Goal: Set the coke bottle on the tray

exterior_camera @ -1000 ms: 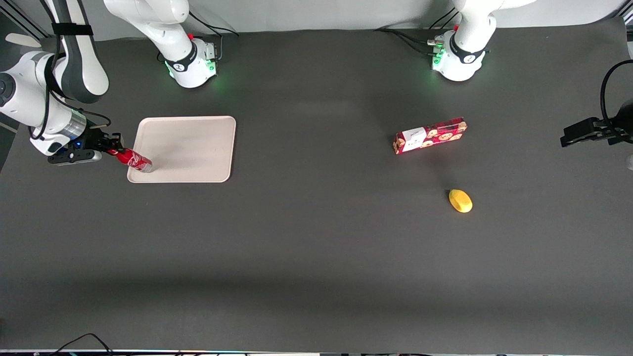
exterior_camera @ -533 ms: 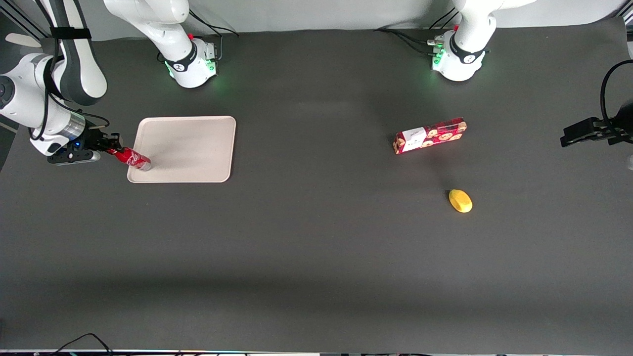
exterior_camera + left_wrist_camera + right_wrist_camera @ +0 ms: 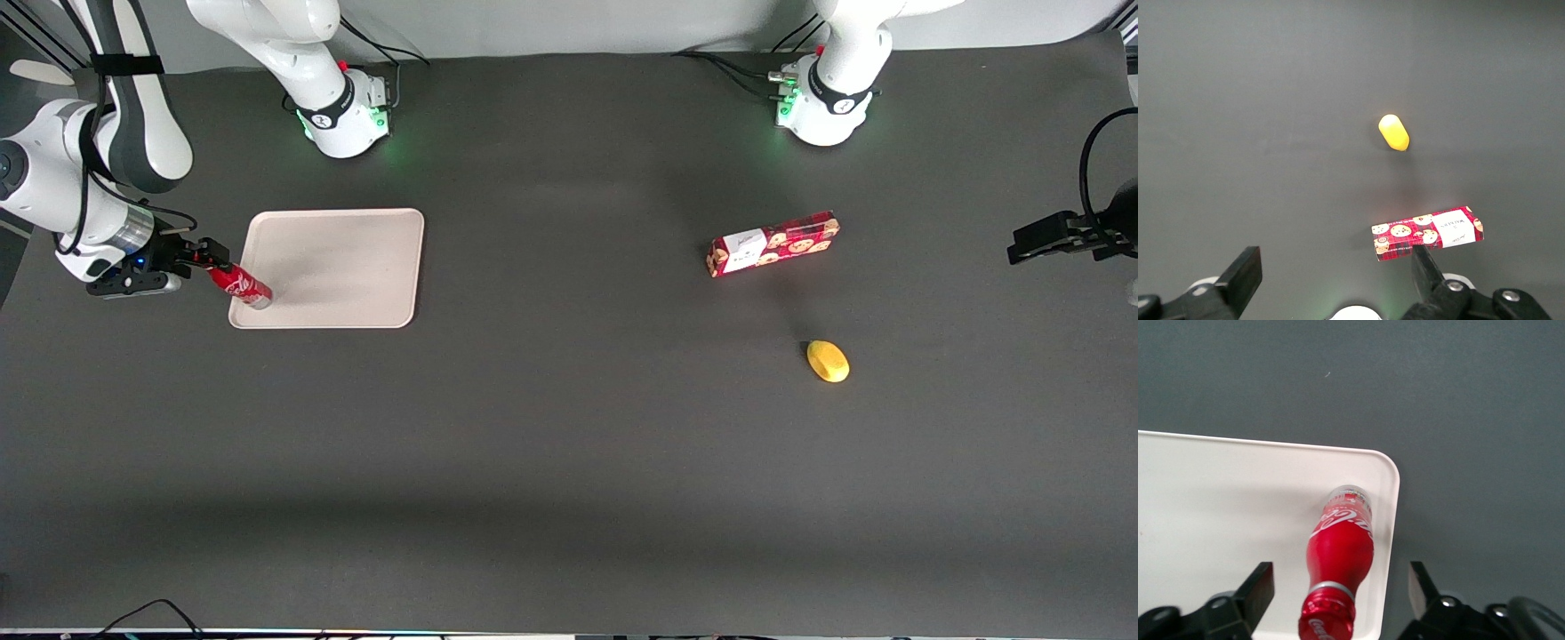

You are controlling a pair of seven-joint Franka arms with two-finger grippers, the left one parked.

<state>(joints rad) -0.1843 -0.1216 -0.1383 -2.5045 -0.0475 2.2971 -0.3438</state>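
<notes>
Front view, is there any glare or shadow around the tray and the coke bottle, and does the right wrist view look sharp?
Front view: no glare; a soft grey shadow crosses the tray beside the coke bottle, and the claw is near its cap. Right wrist view: bottle label crisp, evenly lit, open claw fingers dark and slightly soft.

Glossy coke bottle (image 3: 1339, 570), matt tray (image 3: 1218, 520)

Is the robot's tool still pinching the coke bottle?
Apart. The right wrist view shows the tool open, with a clear gap between each finger and the coke bottle, whose base stands on the tray.
</notes>
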